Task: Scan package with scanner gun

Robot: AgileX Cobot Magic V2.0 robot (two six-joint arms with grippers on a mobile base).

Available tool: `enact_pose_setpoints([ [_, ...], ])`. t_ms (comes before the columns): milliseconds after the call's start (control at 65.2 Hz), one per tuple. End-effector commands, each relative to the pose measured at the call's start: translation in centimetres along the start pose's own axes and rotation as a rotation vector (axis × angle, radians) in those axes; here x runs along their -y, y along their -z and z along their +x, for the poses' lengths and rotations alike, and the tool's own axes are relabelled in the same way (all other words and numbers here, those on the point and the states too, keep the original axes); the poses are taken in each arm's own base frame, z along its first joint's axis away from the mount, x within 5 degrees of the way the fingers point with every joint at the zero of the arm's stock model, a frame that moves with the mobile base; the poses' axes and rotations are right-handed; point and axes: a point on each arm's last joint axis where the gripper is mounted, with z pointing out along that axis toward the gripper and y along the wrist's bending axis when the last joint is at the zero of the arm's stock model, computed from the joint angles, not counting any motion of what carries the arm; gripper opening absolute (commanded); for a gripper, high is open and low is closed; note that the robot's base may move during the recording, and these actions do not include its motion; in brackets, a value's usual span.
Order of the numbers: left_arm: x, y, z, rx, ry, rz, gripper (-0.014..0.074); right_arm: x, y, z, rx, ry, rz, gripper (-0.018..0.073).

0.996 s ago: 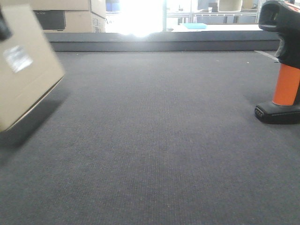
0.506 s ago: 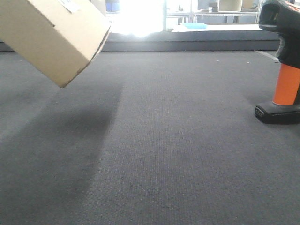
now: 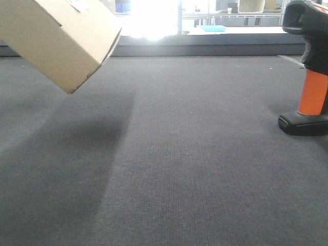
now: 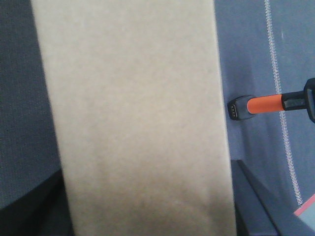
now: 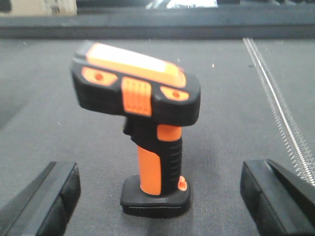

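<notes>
The package (image 3: 56, 36), a plain tan cardboard box, hangs tilted above the grey mat at the upper left, with a strip of white label (image 3: 77, 5) at its top edge. In the left wrist view the package (image 4: 133, 113) fills the middle, and my left gripper (image 4: 147, 206) is shut on it, a dark finger (image 4: 29, 206) showing on either side. The scanner gun (image 3: 311, 77) stands upright on its black base at the right edge. It also stands in the right wrist view (image 5: 147, 123), between the widely spread fingers (image 5: 47, 199) of my open right gripper (image 5: 157, 199), touching neither.
A raised dark ledge (image 3: 205, 48) borders the back of the mat, with bright window glare (image 3: 154, 18) behind it. A pale stitched line (image 5: 280, 113) runs along the mat just right of the scanner gun. A cardboard box (image 5: 39, 6) sits far back left.
The package has risen off the mat and swung up and to the right, and has hardly moved in the last half second. The scanner gun has stayed put.
</notes>
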Motion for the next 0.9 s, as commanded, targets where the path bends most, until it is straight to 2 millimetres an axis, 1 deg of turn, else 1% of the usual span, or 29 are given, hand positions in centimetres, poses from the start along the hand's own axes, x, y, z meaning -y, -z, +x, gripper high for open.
enact_pose_setpoints([
  [0,0.6,0.5,0.0,0.022,0.002,0.031,-0.0111,0.1,-1.0,-0.2,0.044,-0.002,0.012,0.0568],
  [199,0.6,0.5,0.0,0.022,0.002,0.031,-0.0111,0.2,-2.8,0.3,0.059,-0.015,0.031,0.0568],
  [337,0.6,0.5,0.0,0.022,0.002,0.031,-0.0111,0.3,-3.6,0.7,0.05,-0.004,0.036,0.0568],
  [613,0.6,0.5,0.0,0.021,0.001,0.027,-0.0111,-0.1,-5.7,-0.3,0.041,-0.044,0.019,0.0568],
  [736,0.6,0.5,0.0,0.021,0.0,0.025,-0.0111,-0.1,-6.5,0.0,0.016,-0.042,0.023,0.0568],
  [889,0.6,0.5,0.0,0.02,-0.001,0.021,-0.0111,-0.1,-7.1,0.6,-0.006,-0.058,0.019,0.0568],
])
